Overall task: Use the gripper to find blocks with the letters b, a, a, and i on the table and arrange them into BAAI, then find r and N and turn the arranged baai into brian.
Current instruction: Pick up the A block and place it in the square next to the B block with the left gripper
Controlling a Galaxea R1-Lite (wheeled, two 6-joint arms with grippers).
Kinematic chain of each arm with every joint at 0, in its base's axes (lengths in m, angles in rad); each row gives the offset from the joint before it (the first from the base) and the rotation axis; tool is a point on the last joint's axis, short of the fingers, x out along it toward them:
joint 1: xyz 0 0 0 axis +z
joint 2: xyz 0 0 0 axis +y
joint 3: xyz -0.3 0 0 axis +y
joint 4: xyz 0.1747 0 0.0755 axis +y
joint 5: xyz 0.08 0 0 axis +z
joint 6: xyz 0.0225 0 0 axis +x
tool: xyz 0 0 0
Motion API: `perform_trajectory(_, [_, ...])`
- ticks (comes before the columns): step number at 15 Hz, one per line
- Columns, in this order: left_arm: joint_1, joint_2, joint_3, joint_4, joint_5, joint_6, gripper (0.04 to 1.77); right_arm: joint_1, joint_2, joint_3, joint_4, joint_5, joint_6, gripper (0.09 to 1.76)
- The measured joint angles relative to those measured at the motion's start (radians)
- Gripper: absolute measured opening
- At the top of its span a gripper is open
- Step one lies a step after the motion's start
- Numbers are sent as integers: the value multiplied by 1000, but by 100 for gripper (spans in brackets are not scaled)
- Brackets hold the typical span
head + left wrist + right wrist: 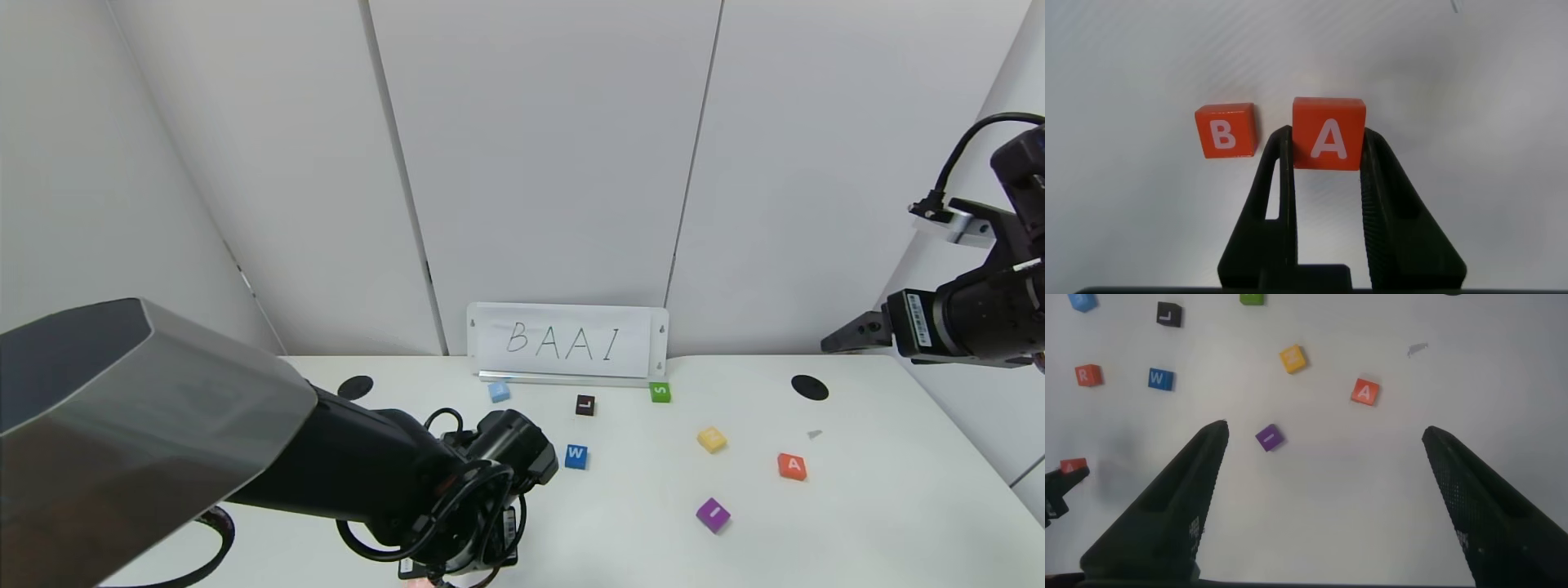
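White BAAI sign (567,340), light-blue block (499,391), black L (584,404), green S (660,392), blue W (575,456)

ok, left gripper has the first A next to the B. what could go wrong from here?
1. The A block in the left gripper sits close beside the B block; a skewed release could nudge B.
2. The second A and the purple I lie far right, so the open right gripper may suit them better.

Glossy orange-red painted A block (1328,133) gleams smooth; beside it, the white counter (1143,65) looks matt, and the black gripper fingers (1378,204) show ribbed, rubbery pads.
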Motion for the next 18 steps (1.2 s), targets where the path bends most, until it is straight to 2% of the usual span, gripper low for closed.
perform_trajectory(5, [-8,-3,41,-17,-5,0,51,0,-1,0,0,0,0,171])
perform_trajectory(12, [-16,57,-17,-24,-13,-3,51,-1,-1,0,0,0,0,171])
perform_trajectory(18, [-24,88,-30,-21,-13,-1,51,-1,0,0,0,0,0,171])
